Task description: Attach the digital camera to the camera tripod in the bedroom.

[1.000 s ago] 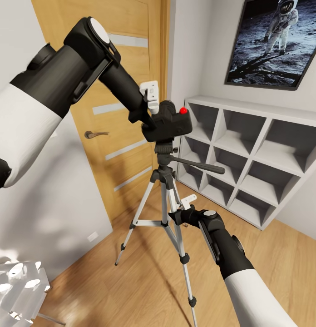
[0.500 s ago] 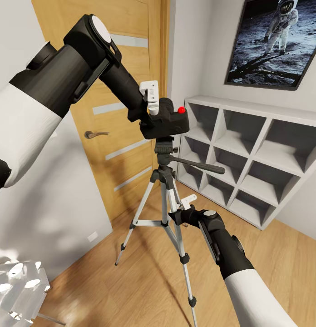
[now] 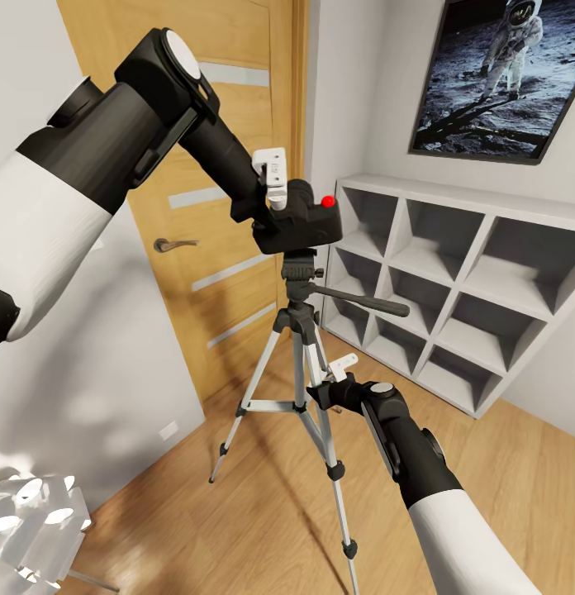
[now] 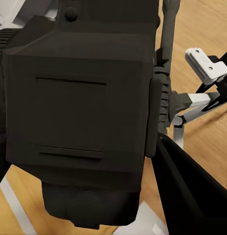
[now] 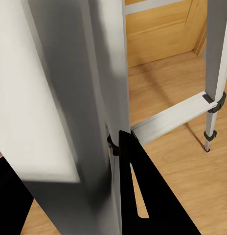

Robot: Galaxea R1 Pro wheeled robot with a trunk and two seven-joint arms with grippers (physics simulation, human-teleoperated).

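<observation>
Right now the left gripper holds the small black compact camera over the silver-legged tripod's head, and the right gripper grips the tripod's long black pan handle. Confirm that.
One detail is wrong. The right gripper is shut on a silver leg of the tripod, below the long black pan handle, as the head view shows. The left gripper does hold the small black compact camera over the tripod's head.

Black digital camera [image 3: 302, 219] sits level atop the upright silver-legged camera tripod [image 3: 300, 364].

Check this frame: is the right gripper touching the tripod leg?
Touching. In the right wrist view the silver leg of the camera tripod runs between the fingers, against one dark finger; the head view shows the right gripper closed around it.
</observation>
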